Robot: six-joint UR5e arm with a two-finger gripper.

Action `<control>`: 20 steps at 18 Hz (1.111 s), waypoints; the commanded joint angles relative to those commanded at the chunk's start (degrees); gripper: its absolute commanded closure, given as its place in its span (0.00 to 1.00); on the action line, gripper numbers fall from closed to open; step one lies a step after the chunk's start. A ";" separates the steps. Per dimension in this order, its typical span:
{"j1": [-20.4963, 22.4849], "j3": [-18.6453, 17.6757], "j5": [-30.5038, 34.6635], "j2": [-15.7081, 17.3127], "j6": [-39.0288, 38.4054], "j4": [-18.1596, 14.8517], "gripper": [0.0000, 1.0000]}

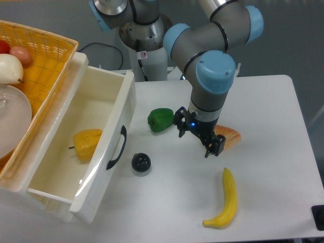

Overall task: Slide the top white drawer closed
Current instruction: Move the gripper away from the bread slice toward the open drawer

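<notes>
The top white drawer (104, 157) stands pulled far out at the left, its deep cream-white box open. Its curved black handle (117, 148) is on the front panel facing right. A yellow bell pepper (87, 144) lies inside it. My gripper (196, 139) hangs over the table to the right of the drawer, well apart from the handle. Its black fingers point down, between a green pepper (161, 120) and an orange slice of food (229, 136). The fingers hold nothing that shows; the gap between them is hard to read.
A yellow wicker basket (43, 55) with fruit and a white plate sits on top of the cabinet at the upper left. A black ball (141, 163) lies just right of the drawer front. A banana (226, 199) lies near the front right.
</notes>
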 joint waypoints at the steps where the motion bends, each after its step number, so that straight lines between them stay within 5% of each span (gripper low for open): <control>1: 0.09 0.00 0.18 -0.35 0.09 0.88 0.00; 6: 0.18 0.00 0.62 -1.58 -1.75 1.32 0.00; 15: -1.14 -0.17 -0.87 -3.17 -23.10 1.32 0.00; 20: -2.72 -1.76 -1.84 -2.82 -24.61 1.24 0.00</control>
